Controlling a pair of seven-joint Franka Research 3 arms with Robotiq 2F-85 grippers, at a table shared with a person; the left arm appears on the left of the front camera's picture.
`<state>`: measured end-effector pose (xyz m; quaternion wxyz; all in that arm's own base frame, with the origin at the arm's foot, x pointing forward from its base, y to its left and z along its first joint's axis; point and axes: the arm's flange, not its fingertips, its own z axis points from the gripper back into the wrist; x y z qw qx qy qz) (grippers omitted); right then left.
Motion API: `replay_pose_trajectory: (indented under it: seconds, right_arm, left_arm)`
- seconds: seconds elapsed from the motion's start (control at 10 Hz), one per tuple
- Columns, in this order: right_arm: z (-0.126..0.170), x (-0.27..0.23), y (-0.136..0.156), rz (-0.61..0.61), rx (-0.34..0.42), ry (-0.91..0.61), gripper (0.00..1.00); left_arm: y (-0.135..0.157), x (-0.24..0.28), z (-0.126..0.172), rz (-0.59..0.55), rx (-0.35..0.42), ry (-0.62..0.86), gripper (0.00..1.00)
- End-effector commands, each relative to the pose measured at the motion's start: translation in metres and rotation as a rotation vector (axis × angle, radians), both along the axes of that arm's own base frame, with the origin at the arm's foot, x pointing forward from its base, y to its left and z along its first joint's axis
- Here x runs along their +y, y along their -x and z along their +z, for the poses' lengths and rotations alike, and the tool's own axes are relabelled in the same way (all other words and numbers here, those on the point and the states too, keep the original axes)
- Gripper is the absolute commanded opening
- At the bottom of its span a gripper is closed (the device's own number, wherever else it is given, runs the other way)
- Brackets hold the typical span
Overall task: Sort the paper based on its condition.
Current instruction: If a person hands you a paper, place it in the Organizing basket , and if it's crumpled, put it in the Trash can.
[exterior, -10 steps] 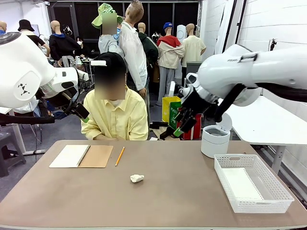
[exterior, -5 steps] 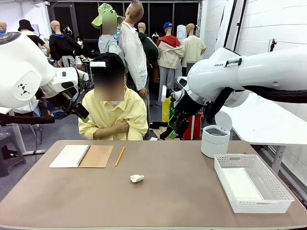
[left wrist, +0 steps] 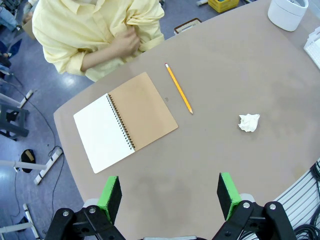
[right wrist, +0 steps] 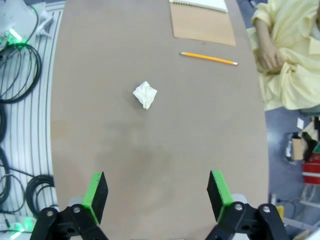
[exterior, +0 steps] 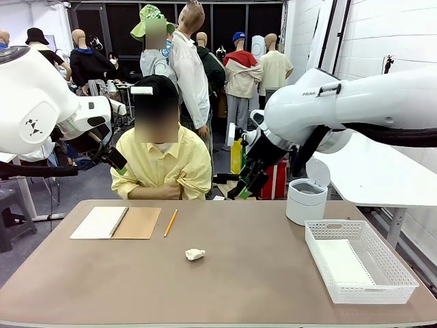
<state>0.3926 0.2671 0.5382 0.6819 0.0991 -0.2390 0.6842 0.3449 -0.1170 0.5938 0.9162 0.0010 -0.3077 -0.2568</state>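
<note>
A crumpled ball of white paper [exterior: 194, 254] lies on the brown table, near the middle. It sits ahead and to the right of my left gripper [left wrist: 169, 197] as a small wad [left wrist: 249, 122], far from the fingers. My left gripper hangs high over the table's left end [exterior: 116, 164], open and holding nothing. My right gripper [right wrist: 156, 194] is open too, well above the table, with the paper ball [right wrist: 145, 94] ahead of it. From the front it appears near the table's far edge [exterior: 246, 186]. A flat white sheet [exterior: 343, 263] seems to lie in the basket.
An open spiral notebook [exterior: 116, 222] and a yellow pencil [exterior: 171, 223] lie at the far left. A white mesh basket [exterior: 403, 281] stands at the right, with a white round bin [exterior: 305, 200] behind it. A person in a yellow shirt [exterior: 164, 167] sits across the table with arms folded.
My right arm has swung a little to the left and its gripper has come closer to the table's far edge. The person has folded their arms. The paper ball has not moved.
</note>
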Motion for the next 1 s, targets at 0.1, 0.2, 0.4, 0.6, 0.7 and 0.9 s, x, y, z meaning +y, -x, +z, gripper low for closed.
replay_pose_trajectory:
  seconds: [0.1,0.2,0.4,0.6,0.7,0.9]
  right_arm:
    - [-0.029,0.050,-0.021,0.060,-0.014,0.106,1.00]
    - [-0.041,0.062,-0.023,0.075,-0.015,0.130,1.00]
    - [-0.070,0.082,-0.027,0.105,-0.011,0.158,1.00]
    - [-0.096,0.100,-0.031,0.118,-0.006,0.171,1.00]
    - [-0.105,0.108,-0.030,0.121,0.017,0.178,1.00]
    - [-0.115,0.115,-0.030,0.121,0.029,0.197,1.00]
  left_arm:
    - [0.000,0.001,0.000,0.000,0.007,0.001,1.00]
    - [0.000,0.001,0.000,0.000,0.007,0.001,1.00]
    - [0.000,0.001,0.000,0.000,0.007,0.001,1.00]
    - [0.000,0.001,0.000,0.000,0.007,0.001,1.00]
    - [0.000,0.001,0.000,0.000,0.007,0.001,1.00]
    - [0.000,0.001,0.000,0.000,0.007,0.001,1.00]
